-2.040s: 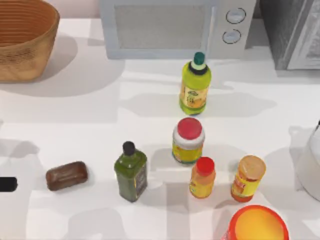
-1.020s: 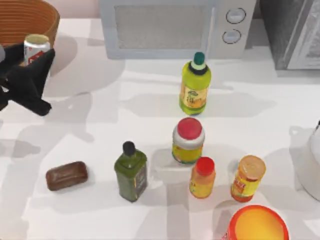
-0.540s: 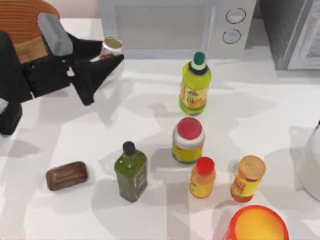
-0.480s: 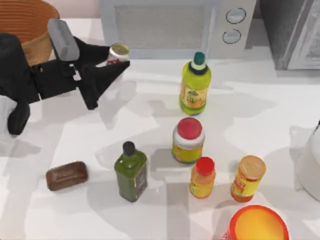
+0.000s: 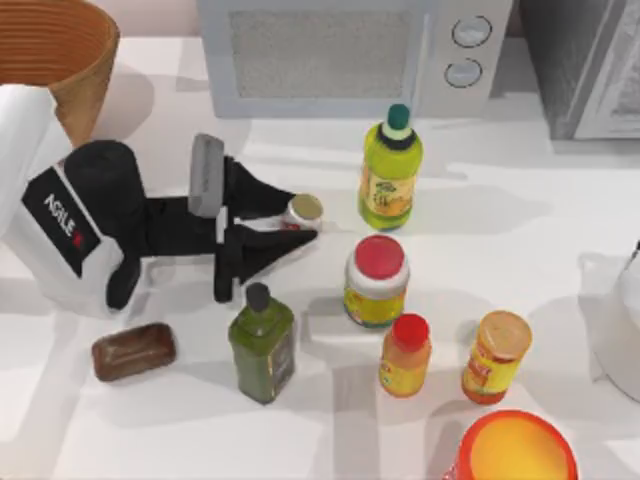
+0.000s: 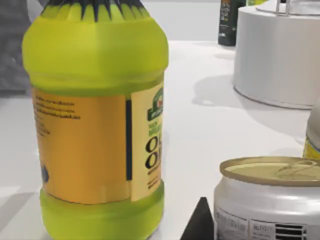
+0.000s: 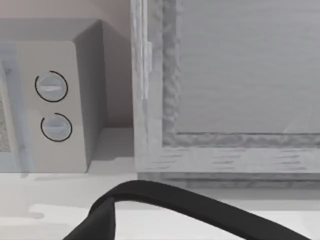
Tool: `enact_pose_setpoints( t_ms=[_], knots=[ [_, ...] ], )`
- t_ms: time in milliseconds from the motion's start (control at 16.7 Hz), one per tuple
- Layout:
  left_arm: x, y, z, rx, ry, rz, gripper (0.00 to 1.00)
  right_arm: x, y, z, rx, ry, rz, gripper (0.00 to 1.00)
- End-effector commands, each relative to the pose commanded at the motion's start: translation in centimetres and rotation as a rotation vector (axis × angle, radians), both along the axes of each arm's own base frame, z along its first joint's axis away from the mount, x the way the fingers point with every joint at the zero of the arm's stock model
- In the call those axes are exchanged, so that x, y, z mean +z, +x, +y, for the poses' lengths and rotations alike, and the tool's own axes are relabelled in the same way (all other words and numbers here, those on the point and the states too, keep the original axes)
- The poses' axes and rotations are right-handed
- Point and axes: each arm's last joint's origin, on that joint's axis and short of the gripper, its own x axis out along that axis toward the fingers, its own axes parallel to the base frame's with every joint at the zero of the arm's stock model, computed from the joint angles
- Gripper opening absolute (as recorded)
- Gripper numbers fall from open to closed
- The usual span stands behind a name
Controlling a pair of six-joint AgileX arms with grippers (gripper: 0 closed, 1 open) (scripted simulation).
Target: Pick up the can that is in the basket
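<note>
The can (image 5: 303, 210), small and white with a red marking and a pale top, hangs over the middle of the table between the black fingers of my left gripper (image 5: 298, 224), which is shut on it. The wicker basket (image 5: 60, 50) stands at the back left corner, well behind the gripper. In the left wrist view the can (image 6: 272, 202) is close up beside a yellow-green bottle (image 6: 95, 125), with one dark fingertip (image 6: 200, 227) next to it. A dark part of my right gripper (image 7: 200, 210) faces the grey-framed box right of the microwave.
The yellow-green bottle (image 5: 390, 175) stands just right of the can. A red-lidded jar (image 5: 376, 282), a dark green bottle (image 5: 262, 345), two orange jars (image 5: 405, 355) and a brown block (image 5: 133, 351) sit in front. A microwave (image 5: 320, 55) lines the back, and a white pot (image 5: 620, 320) is at the right edge.
My left gripper has carried the can out of the basket, rightward and toward the front, to the middle of the table beside the yellow-green bottle.
</note>
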Motion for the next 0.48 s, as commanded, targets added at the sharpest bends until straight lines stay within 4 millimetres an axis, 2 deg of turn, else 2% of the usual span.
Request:
enact_pose_setpoints(
  t_ms=[180,480],
  knots=[
    [-1.11,-0.25,-0.78,-0.049,-0.001,-0.001,0.00,0.00,0.00,0.00,0.000,0.000,0.000,1.00],
    [-1.11,-0.25,-0.78,-0.049,-0.001,-0.001,0.00,0.00,0.00,0.00,0.000,0.000,0.000,1.00]
  ],
)
